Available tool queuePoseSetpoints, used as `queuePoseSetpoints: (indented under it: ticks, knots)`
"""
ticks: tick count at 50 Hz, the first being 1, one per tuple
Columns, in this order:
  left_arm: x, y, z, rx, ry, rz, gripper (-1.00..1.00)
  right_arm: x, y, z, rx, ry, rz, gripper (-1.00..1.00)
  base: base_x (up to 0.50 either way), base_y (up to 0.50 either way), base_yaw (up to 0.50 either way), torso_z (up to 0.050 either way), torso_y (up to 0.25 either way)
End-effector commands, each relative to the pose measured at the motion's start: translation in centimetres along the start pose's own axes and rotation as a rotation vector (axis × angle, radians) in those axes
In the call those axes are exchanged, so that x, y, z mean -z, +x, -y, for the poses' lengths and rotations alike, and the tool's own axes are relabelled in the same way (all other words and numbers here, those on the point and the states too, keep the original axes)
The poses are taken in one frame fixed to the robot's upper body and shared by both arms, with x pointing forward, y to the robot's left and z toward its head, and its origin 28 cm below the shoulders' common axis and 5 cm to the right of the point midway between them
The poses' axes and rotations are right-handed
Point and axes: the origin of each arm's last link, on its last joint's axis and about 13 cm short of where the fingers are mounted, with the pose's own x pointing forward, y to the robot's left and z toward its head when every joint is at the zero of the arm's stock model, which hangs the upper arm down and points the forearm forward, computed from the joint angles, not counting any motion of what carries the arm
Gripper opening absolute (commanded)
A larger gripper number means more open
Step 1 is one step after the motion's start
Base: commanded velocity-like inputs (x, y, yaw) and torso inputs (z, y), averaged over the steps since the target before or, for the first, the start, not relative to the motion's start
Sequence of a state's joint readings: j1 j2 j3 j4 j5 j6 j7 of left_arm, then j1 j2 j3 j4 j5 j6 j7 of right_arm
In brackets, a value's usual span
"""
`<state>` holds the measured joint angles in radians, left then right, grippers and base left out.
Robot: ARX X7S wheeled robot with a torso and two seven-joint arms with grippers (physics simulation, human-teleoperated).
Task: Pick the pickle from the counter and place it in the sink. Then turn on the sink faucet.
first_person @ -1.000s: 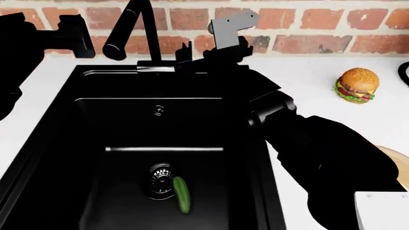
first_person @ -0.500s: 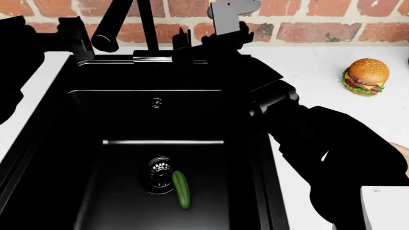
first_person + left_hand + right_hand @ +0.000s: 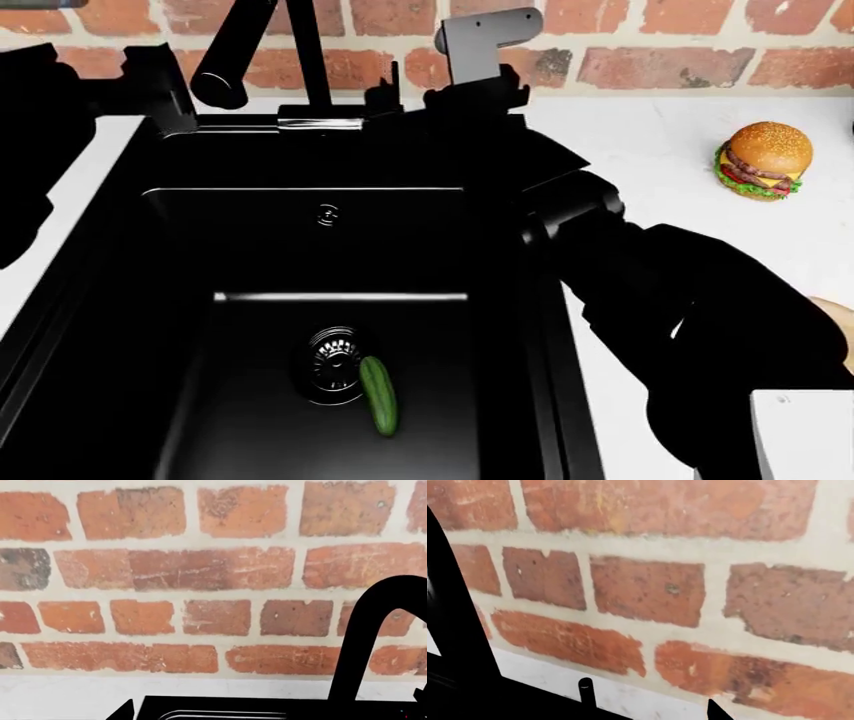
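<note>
The dark-green pickle (image 3: 379, 395) lies on the floor of the black sink (image 3: 187, 330), just right of the round drain (image 3: 334, 366). The black faucet (image 3: 308, 60) stands at the sink's back edge, with its spout (image 3: 235, 55) angled to the left. My right gripper (image 3: 394, 100) is at the faucet's base, just to its right, and looks open. In the right wrist view the thin upright lever (image 3: 585, 688) stands between the faucet stem (image 3: 454, 610) and one fingertip (image 3: 714, 711). My left gripper (image 3: 174, 85) is open at the sink's back left corner, holding nothing.
A small burger (image 3: 765, 160) sits on the white counter (image 3: 641, 150) at the far right. A brick wall (image 3: 641, 60) runs close behind the faucet. A white block (image 3: 801, 435) shows at the lower right corner. My right arm (image 3: 667, 290) lies along the sink's right rim.
The head view shifted a second ago, so the sink and burger sit a little differently in frame. In the last half second the right gripper edged slightly; the pickle has not moved.
</note>
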<state>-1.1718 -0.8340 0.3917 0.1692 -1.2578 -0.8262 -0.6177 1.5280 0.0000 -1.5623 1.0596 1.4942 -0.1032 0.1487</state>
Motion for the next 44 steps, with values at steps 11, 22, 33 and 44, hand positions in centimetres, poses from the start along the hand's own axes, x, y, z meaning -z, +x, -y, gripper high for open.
queuePoseSetpoints:
  ticks: [11, 22, 33, 44]
  knots:
    - [0.4, 0.0, -0.1, 0.005, -0.008, -0.006, 1.00, 0.7, -0.1, 0.6, 0.092, 0.024, -0.031, 1.00, 0.00, 0.00, 0.00, 0.000, 0.000]
    - [0.5, 0.0, -0.2, 0.002, -0.009, -0.008, 1.00, 0.8, -0.1, 0.5, 0.084, 0.021, -0.037, 1.00, 0.00, 0.00, 0.00, 0.000, 0.000]
    - [0.5, 0.0, -0.2, 0.001, -0.009, -0.007, 1.00, 1.1, -0.2, 1.2, 0.195, 0.055, -0.072, 1.00, 0.00, 0.00, 0.00, 0.000, 0.000]
    - [0.5, 0.0, -0.1, 0.007, -0.006, -0.009, 1.00, 2.1, -0.4, 1.7, 0.314, 0.070, -0.127, 1.00, 0.00, 0.00, 0.00, 0.000, 0.000]
